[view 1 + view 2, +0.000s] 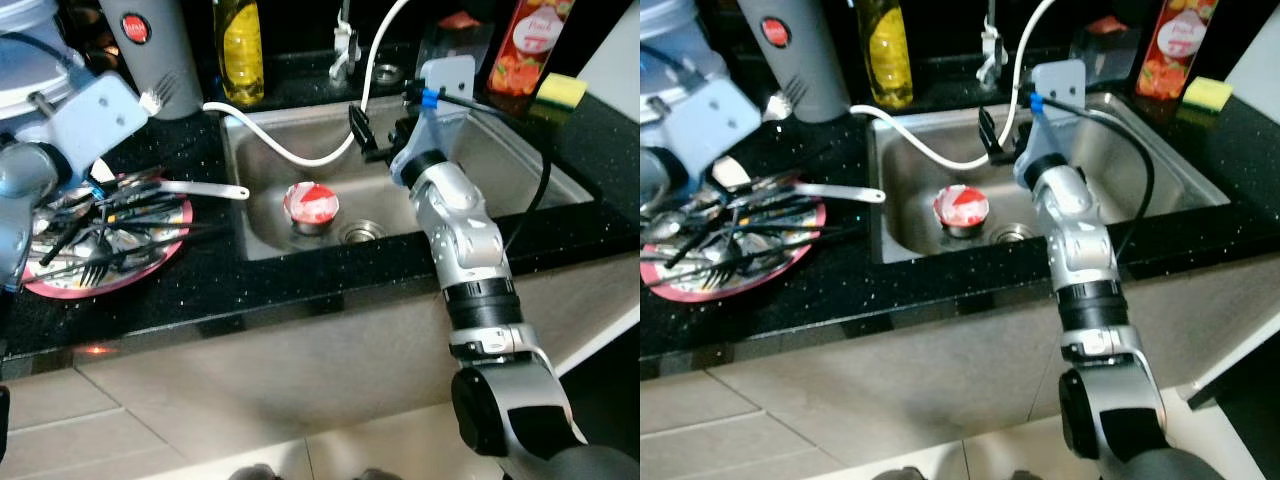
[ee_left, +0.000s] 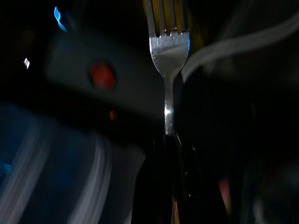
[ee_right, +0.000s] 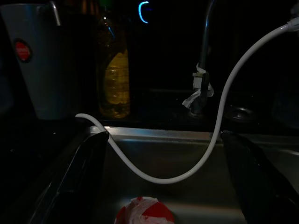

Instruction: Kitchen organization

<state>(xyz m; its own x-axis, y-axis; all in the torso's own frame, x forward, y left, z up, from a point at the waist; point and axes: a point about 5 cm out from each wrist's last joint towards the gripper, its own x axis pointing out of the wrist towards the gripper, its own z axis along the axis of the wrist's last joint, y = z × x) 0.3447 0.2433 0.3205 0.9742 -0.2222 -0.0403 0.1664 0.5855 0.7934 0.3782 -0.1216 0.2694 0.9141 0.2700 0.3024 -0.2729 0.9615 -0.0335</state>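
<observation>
Here, upper left of the head view: left gripper (image 2: 170, 186) pinched on the neck of a silver metal fork (image 2: 169, 51), tines up, beside a grey cylindrical holder (image 1: 150, 55). Right gripper (image 1: 372, 135), fingers spread, over the steel sink (image 1: 520, 160) above a red-and-white crumpled cup (image 1: 311, 202). Probably stiff, light, slippery; better gripped mid-handle. More cutlery piled on the pink-rimmed plate (image 1: 120, 275), lower left.

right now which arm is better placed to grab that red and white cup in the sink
Right. The right claw hangs open high over the sink, above the red and white cup. The left claw is shut on a fork over the counter.
</observation>
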